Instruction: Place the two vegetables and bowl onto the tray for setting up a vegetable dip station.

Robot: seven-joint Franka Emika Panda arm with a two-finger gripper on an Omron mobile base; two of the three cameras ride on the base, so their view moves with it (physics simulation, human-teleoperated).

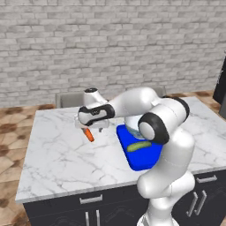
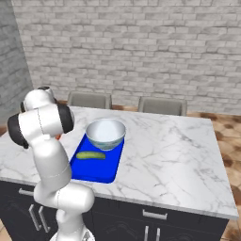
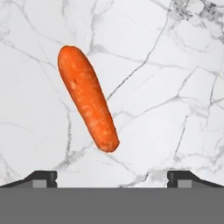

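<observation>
From the hand camera, the hand (image 3: 112,178) hangs over the white marble table (image 1: 57,159) with its two dark fingertips (image 3: 43,178) spread wide and nothing between them. The stubby orange carrot (image 3: 88,98) lies slantwise on the stone just beyond the tips, untouched. In the left base view that carrot (image 1: 89,134) sits under the hand (image 1: 91,126), a little to the left of the flat bright blue rectangular tray (image 2: 94,175). On the tray, the oblong yellowish green cucumber (image 2: 91,155) lies at the near end, and the round pale white-grey bowl (image 2: 106,133) stands at the far end. Behind the table stand two grey chairs (image 2: 162,106) and a pale brick wall (image 2: 141,47).
</observation>
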